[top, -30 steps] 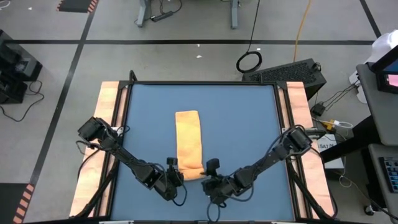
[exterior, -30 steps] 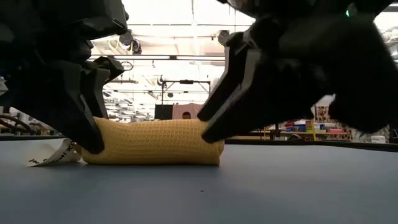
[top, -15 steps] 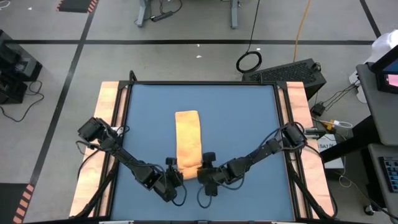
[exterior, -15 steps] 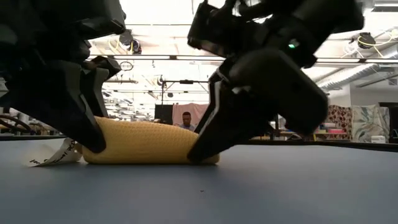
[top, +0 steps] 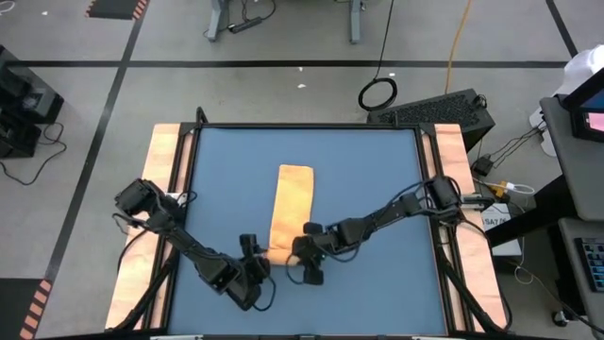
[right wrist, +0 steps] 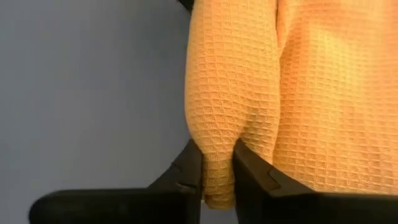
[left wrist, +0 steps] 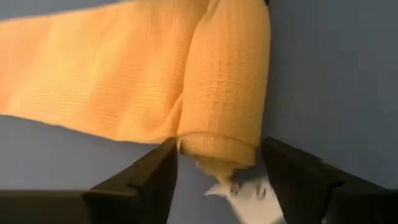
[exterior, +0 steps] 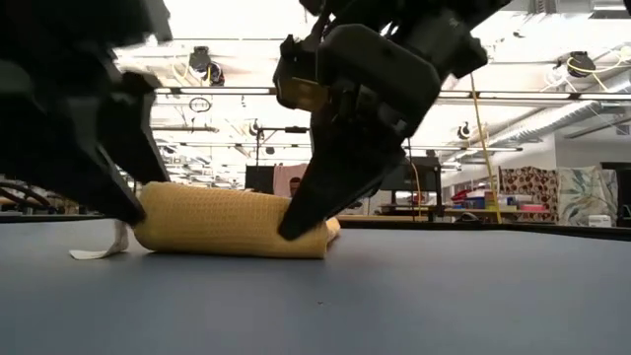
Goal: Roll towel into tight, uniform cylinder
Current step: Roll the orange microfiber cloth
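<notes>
The orange-yellow towel lies as a long strip on the blue table, with its near end rolled into a short roll. A white tag sticks out from the roll's left end onto the table. My left gripper is open, and its fingers stand on either side of that left end. In the high view, my left gripper is at the roll's left. My right gripper is shut on the roll's right end, and in the high view my right gripper is at the roll's right. My left gripper: I cannot tell whether its open fingers touch the roll's left end. My right gripper pinches a bulge of cloth at the roll's right end between its two fingers, in several layers. The fingers slant down from the far right. The roll lies on the table.
Wooden rails border the blue table top on the left and right. There is open table to either side of the strip and beyond its far end.
My right gripper has moved down onto the roll's right end, rolled its wrist and shut on the cloth. My left gripper has opened and let go of the roll's left end. The strip now lies slightly slanted, with its far end shifted right.
</notes>
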